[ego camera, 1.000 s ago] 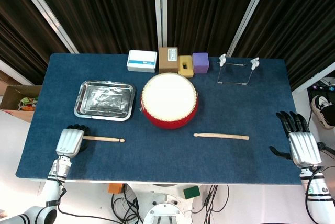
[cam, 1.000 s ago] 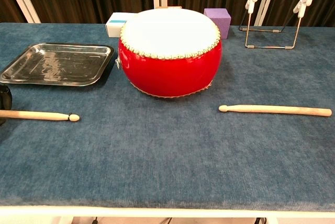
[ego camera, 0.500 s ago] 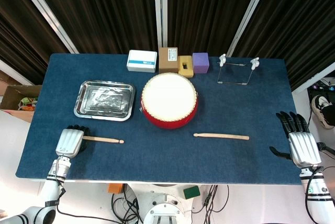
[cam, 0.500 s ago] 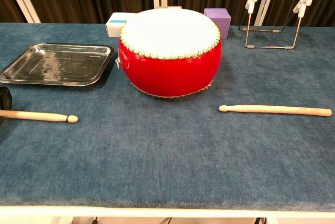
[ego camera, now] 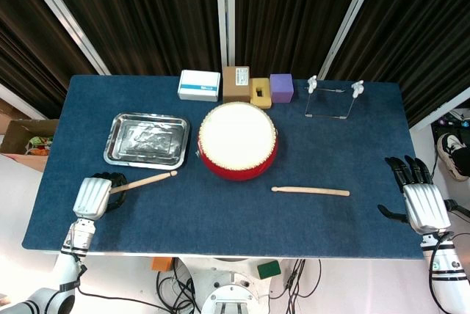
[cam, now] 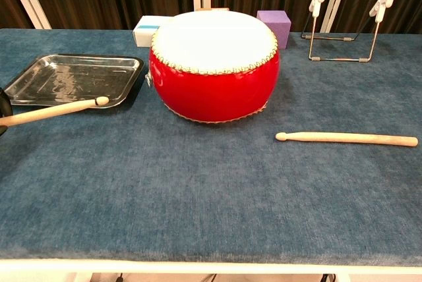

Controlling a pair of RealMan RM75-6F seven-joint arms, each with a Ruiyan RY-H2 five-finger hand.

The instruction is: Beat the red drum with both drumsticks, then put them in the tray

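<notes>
Fingers of the left hand (ego camera: 92, 196) are wrapped round the butt of a drumstick (ego camera: 144, 180) near the front left corner of the desk (ego camera: 220, 215), and the stick angles up and away so its tip sits just off the front right corner of the metal tray (ego camera: 147, 140). Over on the other side, the right hand (ego camera: 424, 205) hovers over the desk's right edge with its fingers spread and nothing in them. Only the head view gives us both hands; the chest view catches just a dark sliver at its left border where the left hand grips, and the right hand is outside that picture altogether. What the chest view does give is height: the held drumstick tilts upward with its tip raised off the cloth, in front of the tray rim. The tray holds nothing in either view. The second drumstick (ego camera: 311, 191) lies flat on the blue cloth, right of centre, just in front of the red drum (ego camera: 238, 140), which stands mid-desk beside the tray. Along the back edge sit a white box (ego camera: 200, 85), a brown box (ego camera: 236, 84), a purple block (ego camera: 281, 87) and a wire stand (ego camera: 334, 98).
</notes>
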